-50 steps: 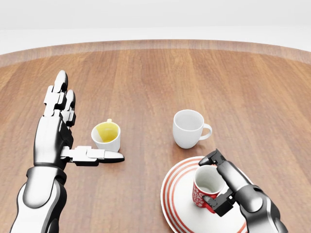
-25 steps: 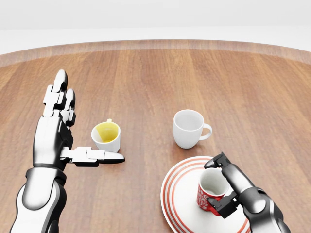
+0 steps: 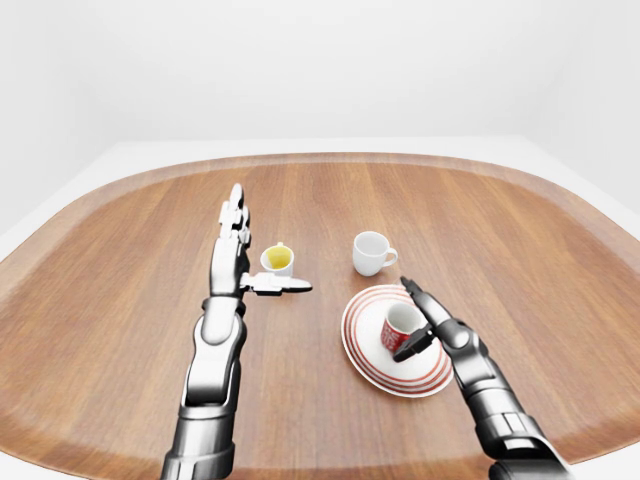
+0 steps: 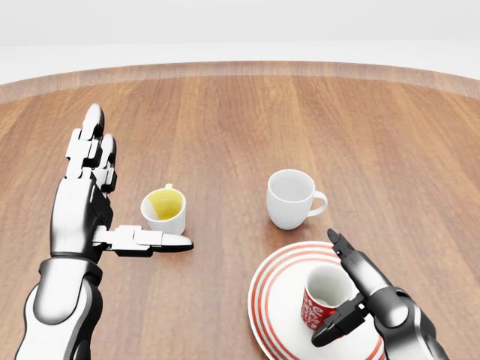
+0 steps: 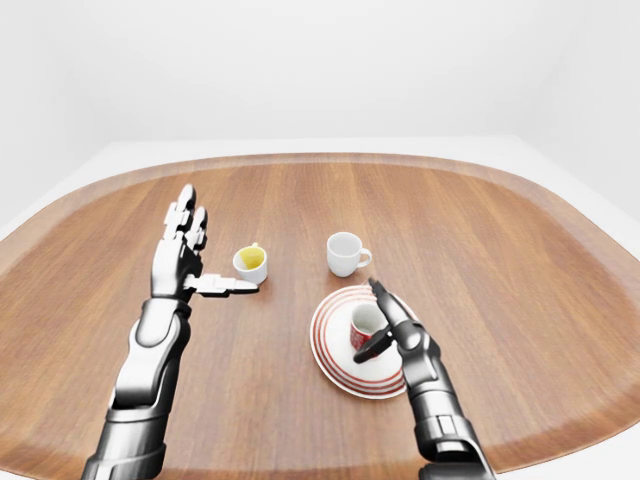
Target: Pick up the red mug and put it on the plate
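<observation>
Head view shows the red mug point(image 4: 324, 296) standing upright on the red-striped plate point(image 4: 274, 300), a little toward the plate's right side, and my right hand point(image 4: 358, 296) just beside it with the fingers spread open, so I grip nothing. One finger point(image 4: 346, 252) points past the rim toward the top of the view, and the thumb point(image 4: 334, 324) lies low near the mug's base; I cannot tell if it touches. I judge the step now is to release cleanly. To do it well I would draw the hand away to the right and upward, not across the mug, so the thumb does not push it over. My left hand point(image 4: 86, 196) is open and flat above the wooden table point(image 4: 225, 120), its thumb just beside the yellow-lined cup point(image 4: 164, 211). The white cup point(image 4: 291, 198) stands near the plate's top edge, so I should avoid that side.
</observation>
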{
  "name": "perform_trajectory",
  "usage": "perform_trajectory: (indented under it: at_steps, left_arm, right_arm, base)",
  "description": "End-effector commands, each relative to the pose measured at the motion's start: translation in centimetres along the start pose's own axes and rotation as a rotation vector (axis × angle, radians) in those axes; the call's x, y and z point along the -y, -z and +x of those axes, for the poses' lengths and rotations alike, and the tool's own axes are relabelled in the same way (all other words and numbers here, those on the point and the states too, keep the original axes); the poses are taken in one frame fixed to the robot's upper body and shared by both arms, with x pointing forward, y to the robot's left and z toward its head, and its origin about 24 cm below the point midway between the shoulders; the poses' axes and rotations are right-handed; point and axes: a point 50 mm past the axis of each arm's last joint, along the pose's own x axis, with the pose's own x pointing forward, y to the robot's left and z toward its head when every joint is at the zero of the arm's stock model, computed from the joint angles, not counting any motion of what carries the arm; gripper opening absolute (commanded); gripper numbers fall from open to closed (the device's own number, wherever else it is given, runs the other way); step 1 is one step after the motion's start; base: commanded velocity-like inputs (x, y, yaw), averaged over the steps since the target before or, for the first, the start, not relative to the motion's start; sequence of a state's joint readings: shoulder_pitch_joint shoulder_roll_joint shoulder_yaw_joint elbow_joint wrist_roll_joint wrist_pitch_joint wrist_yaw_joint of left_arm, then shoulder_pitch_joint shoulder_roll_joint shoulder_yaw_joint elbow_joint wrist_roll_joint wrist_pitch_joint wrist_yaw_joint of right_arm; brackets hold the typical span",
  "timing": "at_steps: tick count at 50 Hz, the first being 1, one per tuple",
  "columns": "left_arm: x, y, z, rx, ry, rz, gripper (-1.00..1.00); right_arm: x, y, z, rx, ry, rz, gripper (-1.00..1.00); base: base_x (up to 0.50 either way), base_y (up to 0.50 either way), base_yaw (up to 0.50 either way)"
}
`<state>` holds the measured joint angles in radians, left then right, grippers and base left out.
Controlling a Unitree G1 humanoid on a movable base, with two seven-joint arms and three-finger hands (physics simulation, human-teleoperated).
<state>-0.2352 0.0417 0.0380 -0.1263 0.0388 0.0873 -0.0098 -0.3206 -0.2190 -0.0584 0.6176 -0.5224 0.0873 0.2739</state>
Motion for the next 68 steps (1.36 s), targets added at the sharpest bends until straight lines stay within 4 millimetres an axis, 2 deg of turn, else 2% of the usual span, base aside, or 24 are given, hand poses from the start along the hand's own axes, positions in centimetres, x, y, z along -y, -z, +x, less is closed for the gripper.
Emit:
perform_trajectory:
  at_steps: [1, 10, 21, 32, 37, 42, 46, 52, 59, 68]
  left_arm:
    - [0.0, -0.1, 0.0, 0.004, 0.001, 0.000, 1.00]
    - [0.0, -0.3, 0.0, 0.011, 0.002, 0.000, 1.00]
    - [-0.2, -0.8, 0.3, 0.036, -0.002, -0.003, 1.00]
    - [-1.6, -3.1, 0.9, 0.128, -0.039, -0.010, 1.00]
    - [-2.1, -4.3, 1.1, 0.180, -0.051, -0.012, 1.00]
    - [-2.1, -4.7, 1.2, 0.196, -0.052, -0.009, 1.00]
    - [-2.2, -5.9, 1.1, 0.247, -0.053, -0.006, 1.00]
    - [-2.0, -6.4, 1.0, 0.267, -0.048, -0.005, 1.00]
    - [-2.1, -7.6, 0.8, 0.319, -0.048, 0.003, 1.00]
    - [-1.9, -7.5, 0.6, 0.318, -0.045, 0.005, 1.00]
  right_arm:
    - [0.0, -0.3, 0.0, 0.010, 0.002, -0.007, 1.00]
    - [0.5, -1.5, -0.5, 0.069, 0.010, -0.018, 1.00]
    - [3.7, -7.3, -3.2, 0.329, 0.081, -0.086, 1.00]
    - [6.0, -11.1, -5.0, 0.468, 0.139, -0.149, 1.00]
    - [7.3, -13.4, -6.5, 0.566, 0.185, -0.179, 1.00]
    - [8.0, -15.0, -7.8, 0.646, 0.228, -0.189, 1.00]
    - [8.6, -16.5, -9.5, 0.721, 0.254, -0.243, 1.00]
    - [9.9, -18.7, -12.9, 0.853, 0.339, -0.303, 1.00]
    - [10.7, -20.4, -15.9, 0.951, 0.405, -0.398, 1.00]
    - [10.9, -21.9, -20.2, 1.075, 0.510, -0.515, 1.00]
  base:
    - [0.00, 0.00, 0.00]
    - [0.00, 0.00, 0.00]
    - [0.00, 0.00, 0.00]
    - [0.00, 0.00, 0.00]
    - [0.00, 0.00, 0.00]
    - [0.00, 0.00, 0.00]
    - [0.00, 0.00, 0.00]
    - [0.00, 0.00, 0.00]
    - [0.00, 0.00, 0.00]
    - [0.00, 0.00, 0.00]
